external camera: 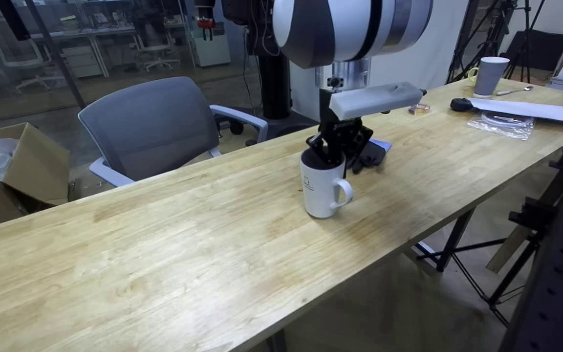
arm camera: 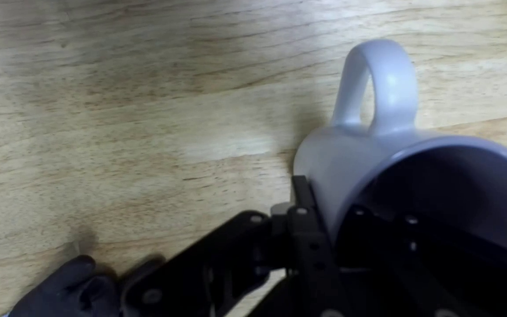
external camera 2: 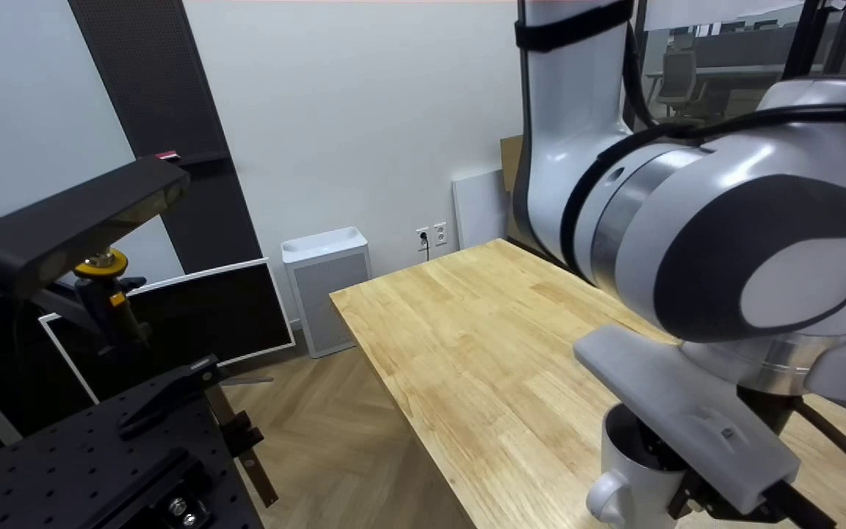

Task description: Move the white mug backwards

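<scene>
The white mug (external camera: 316,190) stands about upright at the table surface; I cannot tell whether its base touches it. Its loop handle points toward the table's near long edge in that exterior view. The mug also shows at the bottom of an exterior view (external camera 2: 640,488), partly hidden by the arm, and in the wrist view (arm camera: 337,154) at the right. My gripper (external camera: 336,160) straddles the mug's wall, one finger inside the dark interior and one outside. In the wrist view the fingers (arm camera: 326,200) look closed on the wall; the inner fingertip is hard to see.
A dark glove (external camera: 372,154) lies on the wooden table (external camera: 164,254) just behind the gripper. Farther along are a grey cup (external camera: 491,76), a spoon (external camera: 513,91), white paper (external camera: 526,108) and a plastic bag (external camera: 501,124). A chair (external camera: 154,127) stands by the far edge.
</scene>
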You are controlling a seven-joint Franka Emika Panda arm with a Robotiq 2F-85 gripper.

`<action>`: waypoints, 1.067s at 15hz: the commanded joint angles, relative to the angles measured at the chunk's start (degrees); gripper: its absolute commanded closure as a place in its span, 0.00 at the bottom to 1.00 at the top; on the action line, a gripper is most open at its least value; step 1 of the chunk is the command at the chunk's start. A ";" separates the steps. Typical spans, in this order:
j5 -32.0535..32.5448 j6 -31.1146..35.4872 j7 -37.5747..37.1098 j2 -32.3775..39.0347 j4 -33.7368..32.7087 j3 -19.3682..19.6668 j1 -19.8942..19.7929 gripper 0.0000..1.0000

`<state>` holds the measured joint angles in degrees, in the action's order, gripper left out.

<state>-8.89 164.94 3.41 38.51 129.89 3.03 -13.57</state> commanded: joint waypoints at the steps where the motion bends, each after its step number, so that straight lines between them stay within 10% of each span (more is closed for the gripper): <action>1: 1.16 -3.13 -1.98 -4.72 0.70 1.35 1.77 0.98; 16: 1.23 -11.75 -1.66 -6.88 -5.56 1.63 2.68 0.98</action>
<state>-8.66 156.47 3.41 31.59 127.36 4.05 -11.43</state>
